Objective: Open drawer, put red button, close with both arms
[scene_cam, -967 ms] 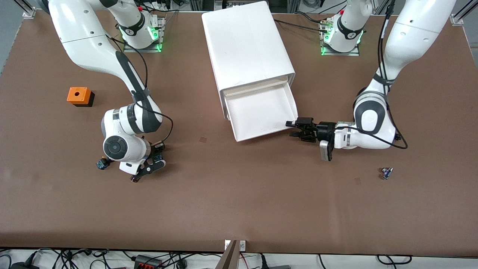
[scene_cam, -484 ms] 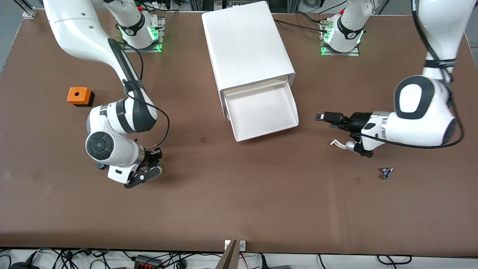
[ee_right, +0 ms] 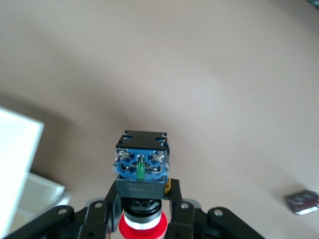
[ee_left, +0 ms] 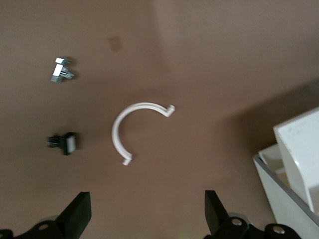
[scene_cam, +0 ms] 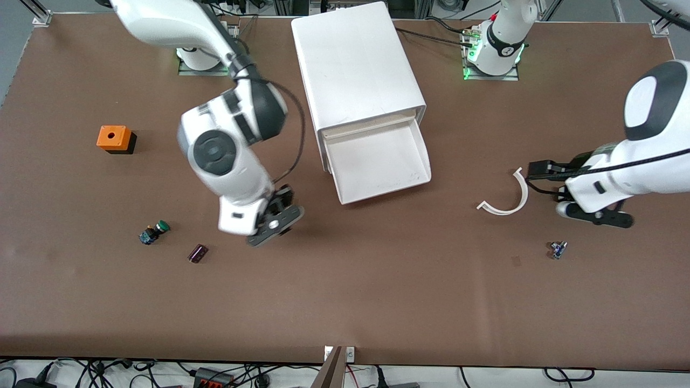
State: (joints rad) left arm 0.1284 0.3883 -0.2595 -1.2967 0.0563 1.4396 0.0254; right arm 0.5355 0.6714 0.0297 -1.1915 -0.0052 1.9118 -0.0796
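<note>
Front view: the drawer (scene_cam: 377, 161) stands pulled out of the cabinet (scene_cam: 356, 64). The right gripper (scene_cam: 276, 218) hangs over the table beside the drawer's front. The left gripper (scene_cam: 544, 172) hangs toward the left arm's end.

Left wrist view: left fingers (ee_left: 77, 214) spread wide over a white curved clip (ee_left: 132, 129).

Right wrist view: right gripper (ee_right: 143, 211) clamps the red button (ee_right: 142, 174) between its fingers, red cap toward the wrist.

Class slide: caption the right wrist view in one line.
Right gripper holds the red button above the brown table.
</note>
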